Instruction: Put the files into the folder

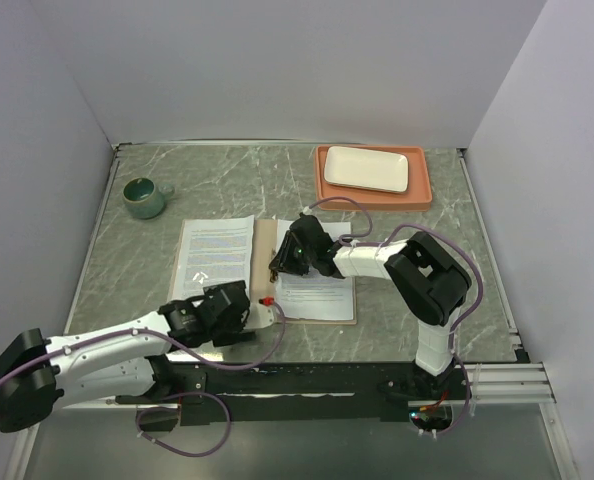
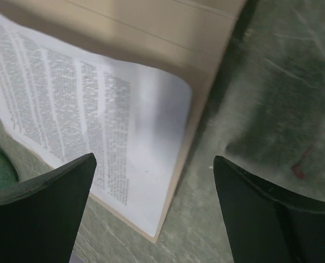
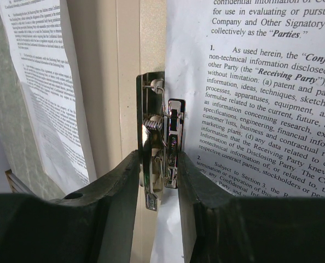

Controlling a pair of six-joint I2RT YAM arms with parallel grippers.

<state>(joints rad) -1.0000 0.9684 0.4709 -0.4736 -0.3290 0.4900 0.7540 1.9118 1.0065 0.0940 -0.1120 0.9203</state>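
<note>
Right gripper (image 3: 158, 164) clamped on the spring clip (image 3: 161, 129), frame centre; left gripper (image 2: 154, 161) wide open. Files (image 2: 69, 104) look floppy, slick: I'd pinch a corner.

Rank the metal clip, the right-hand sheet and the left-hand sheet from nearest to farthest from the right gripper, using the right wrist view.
1. Metal clip: between the fingers of the right gripper.
2. Right-hand sheet: just right of the clip.
3. Left-hand sheet: far left, beyond a bare strip of the folder.
</note>
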